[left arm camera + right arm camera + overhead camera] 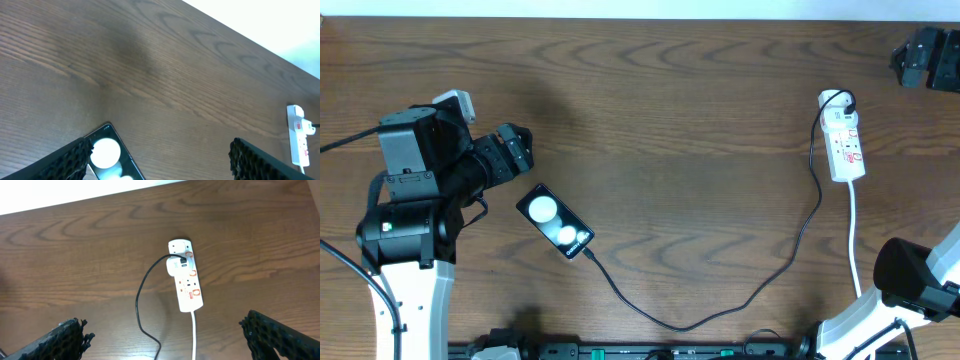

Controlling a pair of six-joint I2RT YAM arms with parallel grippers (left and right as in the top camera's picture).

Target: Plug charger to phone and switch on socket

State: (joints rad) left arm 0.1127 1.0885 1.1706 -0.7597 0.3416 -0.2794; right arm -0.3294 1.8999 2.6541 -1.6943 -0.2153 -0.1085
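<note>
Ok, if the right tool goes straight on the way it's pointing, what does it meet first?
Likely the white cord and charger cable lying ahead of the open right tool, the socket beyond; depth is unclear.

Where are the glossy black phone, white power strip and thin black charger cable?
glossy black phone (554,221), overhead view, screen centre.
white power strip (189,282), right wrist view, top face.
thin black charger cable (760,290), overhead view, mid-length.
</note>
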